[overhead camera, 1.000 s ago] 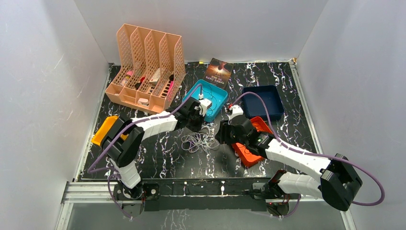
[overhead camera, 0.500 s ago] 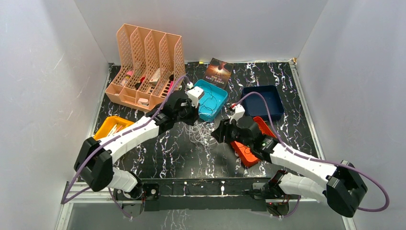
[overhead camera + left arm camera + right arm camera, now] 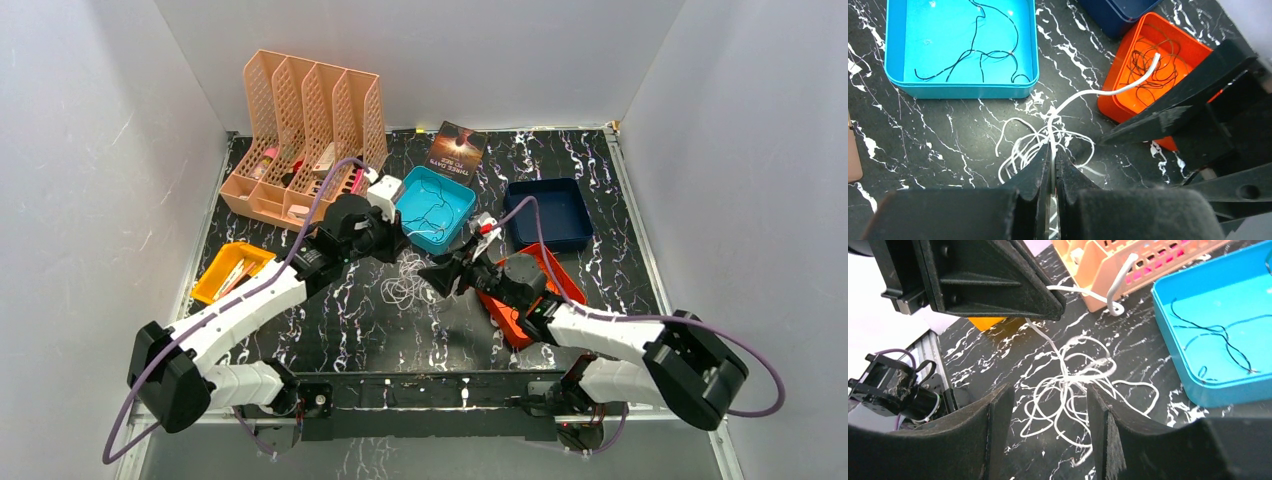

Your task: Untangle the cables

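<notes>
1. Left wrist view: white cables lie tangled on the table between blue tray and orange tray.
2. Left gripper pinches one strand, its lower part hidden between the pressed jaws.
3. Right gripper, jaws spread, hides part of the orange tray.

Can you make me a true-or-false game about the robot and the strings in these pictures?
1. The left pincer is pinching a white cable. True.
2. The right pincer is shut tight. False: it is open, above the white tangle.
3. A thin dark cable lies in the teal tray. True.
4. The white tangle is in the teal tray. False: it lies on the table.
</notes>
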Action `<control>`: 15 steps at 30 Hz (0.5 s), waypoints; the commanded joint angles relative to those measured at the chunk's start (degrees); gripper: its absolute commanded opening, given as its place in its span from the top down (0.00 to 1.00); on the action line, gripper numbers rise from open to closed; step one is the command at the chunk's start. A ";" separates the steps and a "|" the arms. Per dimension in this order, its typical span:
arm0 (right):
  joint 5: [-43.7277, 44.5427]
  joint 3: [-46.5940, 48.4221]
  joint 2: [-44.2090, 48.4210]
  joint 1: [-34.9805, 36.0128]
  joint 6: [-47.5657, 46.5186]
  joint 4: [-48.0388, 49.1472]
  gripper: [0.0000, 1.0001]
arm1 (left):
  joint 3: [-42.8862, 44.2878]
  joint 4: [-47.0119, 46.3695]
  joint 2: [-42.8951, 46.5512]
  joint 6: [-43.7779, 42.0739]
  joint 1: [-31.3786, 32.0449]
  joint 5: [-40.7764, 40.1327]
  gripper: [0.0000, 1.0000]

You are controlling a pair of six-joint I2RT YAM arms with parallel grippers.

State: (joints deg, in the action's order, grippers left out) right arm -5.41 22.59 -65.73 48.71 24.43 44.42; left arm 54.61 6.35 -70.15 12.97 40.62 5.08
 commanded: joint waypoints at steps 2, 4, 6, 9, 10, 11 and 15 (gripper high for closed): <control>-6.21 3.20 -6.11 -0.19 -2.97 17.49 0.36 | 0.75 0.83 3.63 3.68 -0.35 0.34 1.00; -7.31 4.46 -8.96 -0.18 -2.92 19.66 0.36 | 1.21 1.22 4.00 4.25 -0.28 0.52 1.00; -7.30 5.69 -12.13 -0.13 -3.12 21.26 0.36 | 1.82 1.81 4.20 4.78 -0.28 0.66 1.00; -7.11 7.72 -15.93 -0.16 -3.40 24.38 0.36 | 2.74 2.40 4.57 5.56 -0.28 1.50 1.00; -7.42 8.50 -17.19 -0.17 -3.31 25.48 0.36 | 2.90 2.50 4.68 5.79 -0.28 1.73 1.00; -7.73 9.36 -18.40 -0.18 -3.10 26.10 0.36 | 3.14 2.65 4.83 5.94 -0.28 1.95 1.00; -8.92 12.42 -23.54 -0.18 -2.23 26.67 0.36 | 4.85 3.89 5.16 6.30 -0.28 2.55 1.00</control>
State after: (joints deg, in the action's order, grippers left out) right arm -12.56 30.83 -86.02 48.71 22.31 63.64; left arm 55.59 8.51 -67.72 18.09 40.62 5.80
